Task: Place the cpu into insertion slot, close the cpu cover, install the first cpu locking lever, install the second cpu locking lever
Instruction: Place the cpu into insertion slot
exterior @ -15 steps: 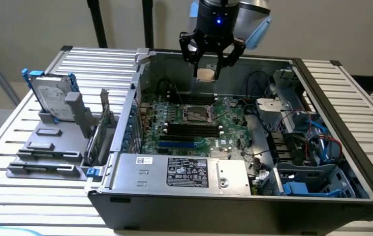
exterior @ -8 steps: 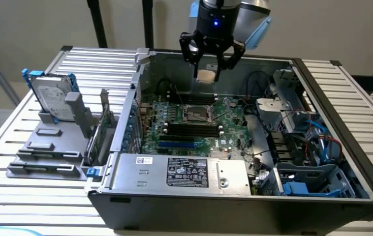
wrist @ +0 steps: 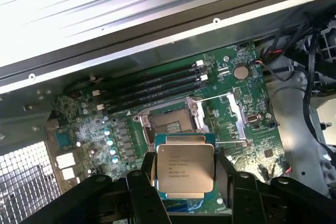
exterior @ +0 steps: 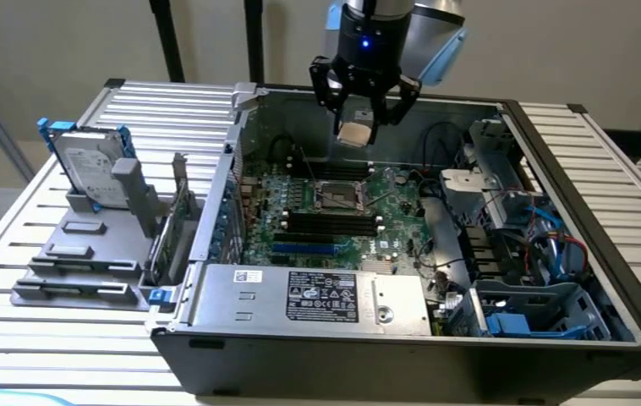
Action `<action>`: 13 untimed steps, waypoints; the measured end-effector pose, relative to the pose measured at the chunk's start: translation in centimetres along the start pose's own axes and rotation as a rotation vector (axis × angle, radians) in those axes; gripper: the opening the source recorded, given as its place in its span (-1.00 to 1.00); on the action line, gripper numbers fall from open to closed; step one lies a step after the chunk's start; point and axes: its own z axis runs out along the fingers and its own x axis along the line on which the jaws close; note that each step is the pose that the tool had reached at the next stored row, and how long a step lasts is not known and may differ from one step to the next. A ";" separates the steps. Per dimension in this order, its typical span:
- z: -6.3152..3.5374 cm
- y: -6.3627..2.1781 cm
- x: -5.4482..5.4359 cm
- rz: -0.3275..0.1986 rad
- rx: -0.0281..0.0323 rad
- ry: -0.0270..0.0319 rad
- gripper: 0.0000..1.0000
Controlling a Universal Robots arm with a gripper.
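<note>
- Hard drive (exterior: 86, 165) stands upright in a grey holder (exterior: 78, 254) on the slatted metal table (exterior: 61, 347), at the exterior view's left.
- A narrow green card (exterior: 174, 228) stands on edge between that holder and the open computer case (exterior: 411, 364).
- Inside the case, a silver power supply (exterior: 309, 296) with a white label lies along the near wall.
- Beyond it lies the green motherboard (exterior: 394, 203) (wrist: 89, 124).
- Long black memory slots (exterior: 326, 224) (wrist: 152, 85) run beside the insertion slot (exterior: 340, 195) (wrist: 167, 121), a dark square recess with a silver rim near the middle of the board. Nothing sits in it.
- The gripper (exterior: 360, 127) (wrist: 184, 182) hangs above the board, over the far part of the case.
- Its black fingers (wrist: 142, 182) are closed in on two opposite edges of the cpu (exterior: 354, 134) (wrist: 185, 167), which they hold flat with its pale printed face toward the wrist camera. The chip is in the air, clear of the socket.
- In the wrist view, the cpu cover (wrist: 239, 121) is swung open and lies as a thin silver frame just beside the socket, green board showing through its window.
- A round coin battery (wrist: 240, 71) sits on the board near the cover.
- At the exterior view's right, blue cables (exterior: 546, 228) and a blue-grey drive cage (exterior: 535, 313) fill that end of the case.
</note>
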 end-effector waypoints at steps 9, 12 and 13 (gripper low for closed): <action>0.49 -0.03 0.0 0.164 -0.0031 -0.0107 0.09; 0.64 -0.04 0.0 0.218 -0.0040 -0.0143 0.09; 0.69 -0.04 0.0 0.237 -0.0044 -0.0155 0.09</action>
